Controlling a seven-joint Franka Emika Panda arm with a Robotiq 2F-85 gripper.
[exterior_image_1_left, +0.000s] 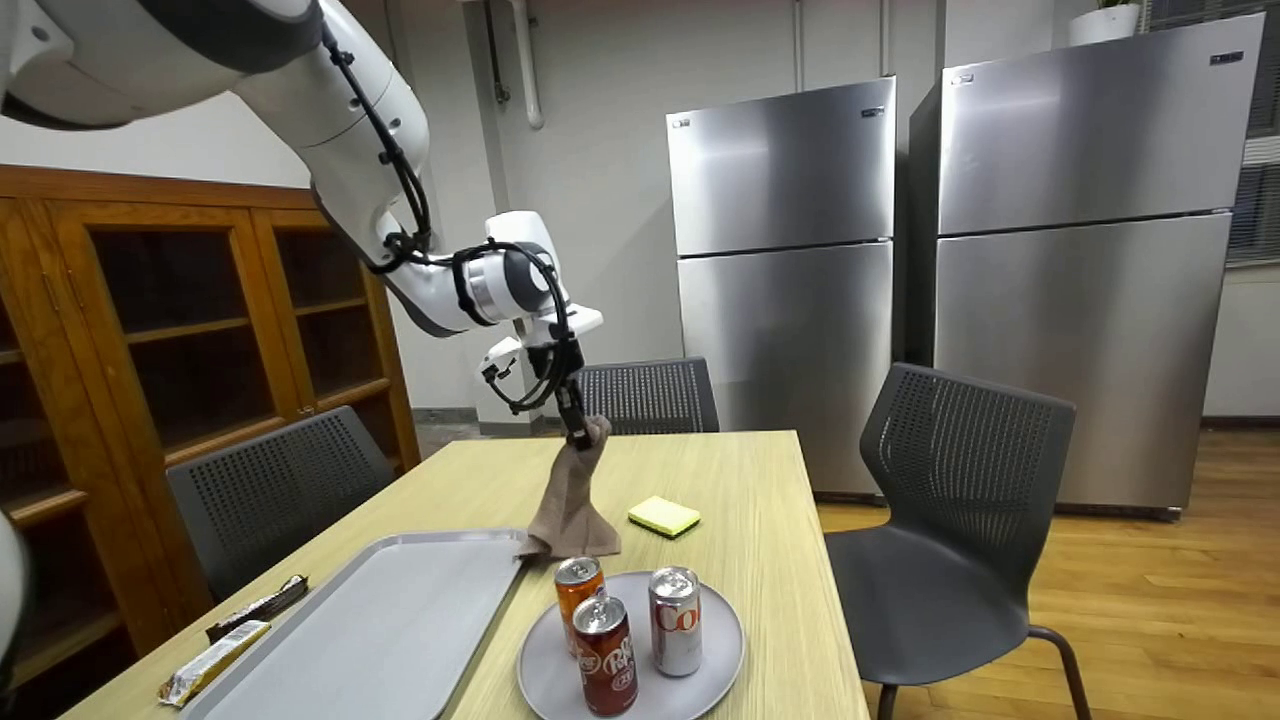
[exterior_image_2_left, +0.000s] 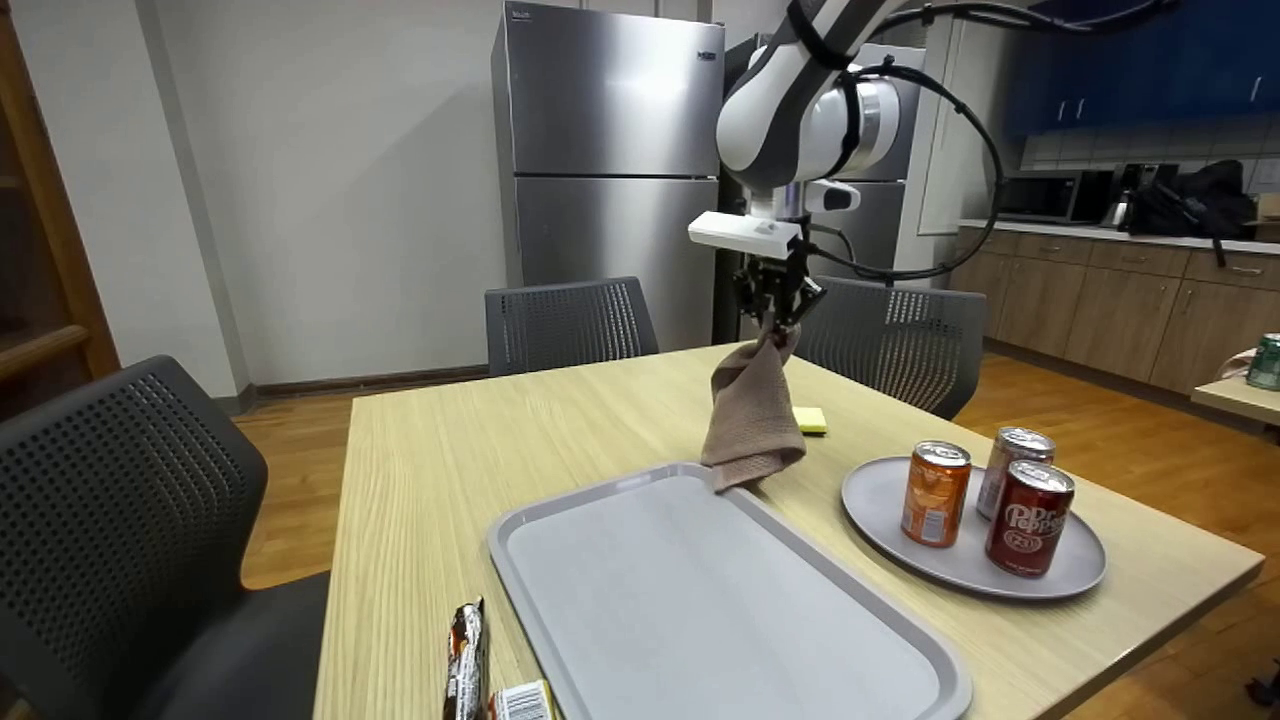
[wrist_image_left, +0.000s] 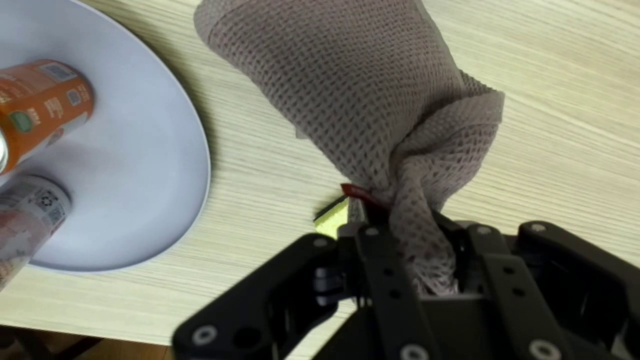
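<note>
A brown waffle-weave cloth (exterior_image_1_left: 572, 510) hangs bunched at its top from my gripper (exterior_image_1_left: 580, 437), which is shut on it. In the wrist view the cloth (wrist_image_left: 345, 65) runs up between the dark fingers, and a small red strip (wrist_image_left: 359, 193) shows beside it. The cloth's lower edge overlaps a corner of the grey tray (exterior_image_2_left: 700, 600) in both exterior views; whether it touches the tray I cannot tell. Close by on the table lies a yellow sponge (exterior_image_1_left: 664, 516) with a dark underside, partly hidden behind the gripper in the wrist view.
A round grey plate (exterior_image_1_left: 722, 640) bears an orange can (exterior_image_2_left: 935, 495), a dark red can (exterior_image_2_left: 1030, 520) and a silver can (exterior_image_1_left: 677, 625). Beside the tray lie a dark wrapped bar (exterior_image_1_left: 258, 608) and a yellow one (exterior_image_1_left: 215, 662). Dark chairs (exterior_image_1_left: 960, 500) surround the table (exterior_image_2_left: 450, 440).
</note>
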